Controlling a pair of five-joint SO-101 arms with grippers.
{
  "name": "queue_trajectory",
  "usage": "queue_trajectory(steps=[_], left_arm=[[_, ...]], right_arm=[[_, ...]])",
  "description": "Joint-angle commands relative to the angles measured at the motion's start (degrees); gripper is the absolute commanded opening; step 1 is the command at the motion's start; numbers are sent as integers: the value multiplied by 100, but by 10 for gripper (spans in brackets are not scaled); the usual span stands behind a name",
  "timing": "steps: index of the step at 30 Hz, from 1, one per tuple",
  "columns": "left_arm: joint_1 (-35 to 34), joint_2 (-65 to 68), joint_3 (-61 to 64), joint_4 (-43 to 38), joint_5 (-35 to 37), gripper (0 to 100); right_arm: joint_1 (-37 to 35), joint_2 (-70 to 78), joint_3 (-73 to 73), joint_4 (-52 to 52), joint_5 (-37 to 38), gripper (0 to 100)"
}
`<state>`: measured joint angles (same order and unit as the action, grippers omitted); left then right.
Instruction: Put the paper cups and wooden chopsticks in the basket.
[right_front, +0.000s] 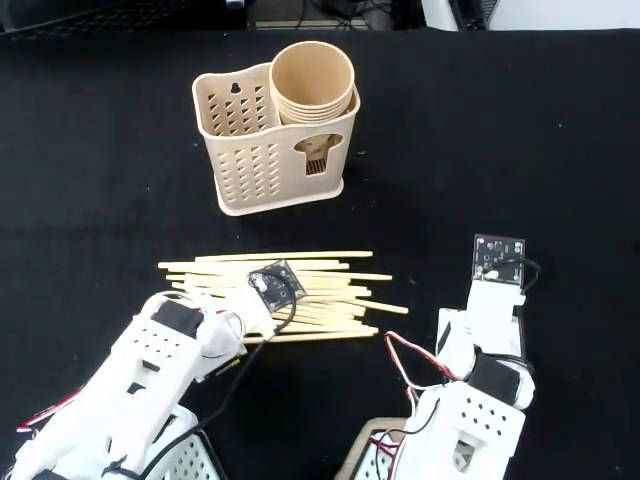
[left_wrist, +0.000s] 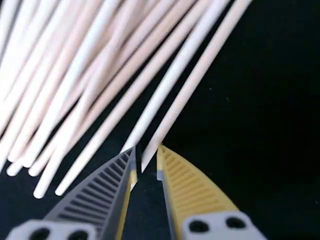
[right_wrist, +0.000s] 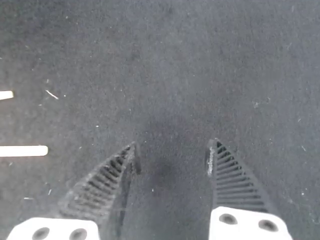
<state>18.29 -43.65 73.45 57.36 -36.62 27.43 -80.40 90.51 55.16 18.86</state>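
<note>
Several wooden chopsticks (right_front: 320, 290) lie in a loose pile on the black table, in front of the beige perforated basket (right_front: 215, 95). A stack of paper cups (right_front: 312, 75) stands in the basket's right compartment. My left gripper (left_wrist: 146, 152) is down at the near edge of the pile. Its grey and yellow fingers are closed to a narrow gap with the end of one chopstick (left_wrist: 150, 150) between them. My right gripper (right_wrist: 172, 150) hovers open over bare table to the right of the pile, holding nothing.
The basket's left compartment (right_front: 235, 110) looks empty. Two chopstick ends (right_wrist: 22, 150) lie at the edge of the right wrist view. The right arm (right_front: 498, 258) stands apart from the pile, over black table.
</note>
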Motion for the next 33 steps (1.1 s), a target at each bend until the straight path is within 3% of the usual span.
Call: queue_trajectory(steps=[1,9,15,33], left_arm=[[338,-114,-418,378,-26,80],[312,-114,-462,105,-53,94],[-57,-53,-541,-308,-62,248],[-119,-35,-391,-519,-475,245]], right_arm=[[35,-66,-22,-123,35,222],[35,-66,-22,-123,35,222],[35,-66,-22,-123,35,222],[35,-66,-13,-123,35,222]])
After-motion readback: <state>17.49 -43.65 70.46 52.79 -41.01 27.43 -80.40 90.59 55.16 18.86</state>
